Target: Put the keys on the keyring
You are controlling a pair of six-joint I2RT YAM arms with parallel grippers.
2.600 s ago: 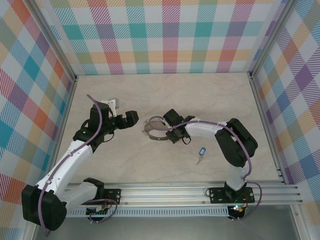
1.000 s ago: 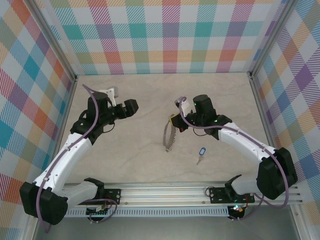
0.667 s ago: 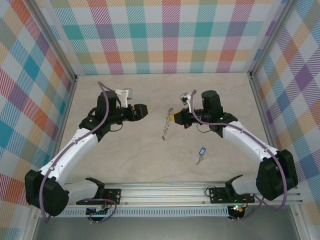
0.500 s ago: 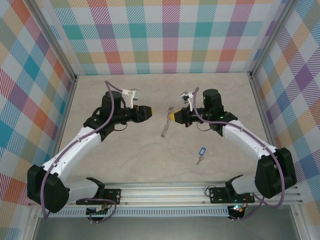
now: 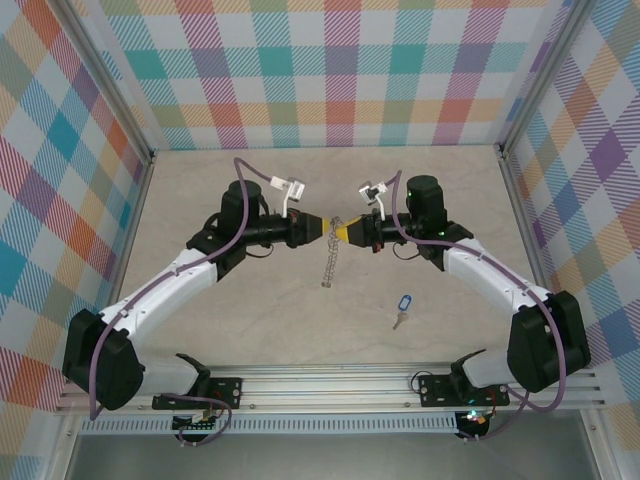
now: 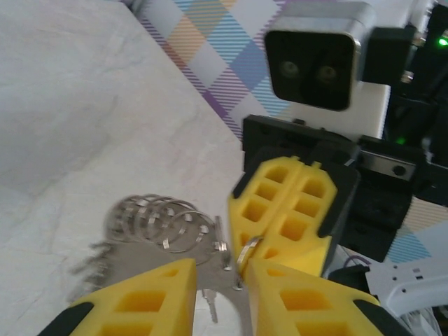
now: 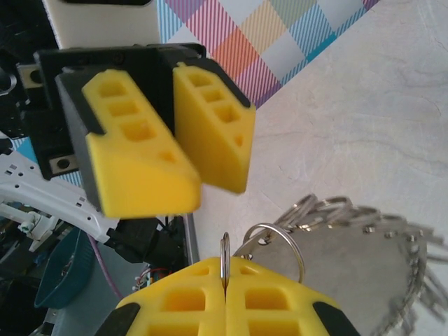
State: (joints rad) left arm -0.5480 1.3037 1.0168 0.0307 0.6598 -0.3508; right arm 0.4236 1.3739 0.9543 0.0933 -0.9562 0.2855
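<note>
Lying nearest to the arm bases, the keys [image 5: 402, 305] rest flat on the pale, marble-patterned surface [image 5: 280, 330]: a small oval blue plastic tag with a tiny silver key, too small to see clearly. They are in the same place as before, well apart from the keyring [image 5: 328, 262]. Farther back this thin grey metal hoop hangs in the air, fringed with small round wire loops. From above it is seen on edge and looks like a short chain. The right end effector [image 5: 341, 232] has its ribbed yellow fingers closed tight on the wire. The left end effector [image 5: 317, 229], which stood apart half a second ago, has come in tip to tip with it. Its jaws are narrower now, with a small gap and nothing held. Whether its fingers touch the hoop, I cannot tell.
</note>
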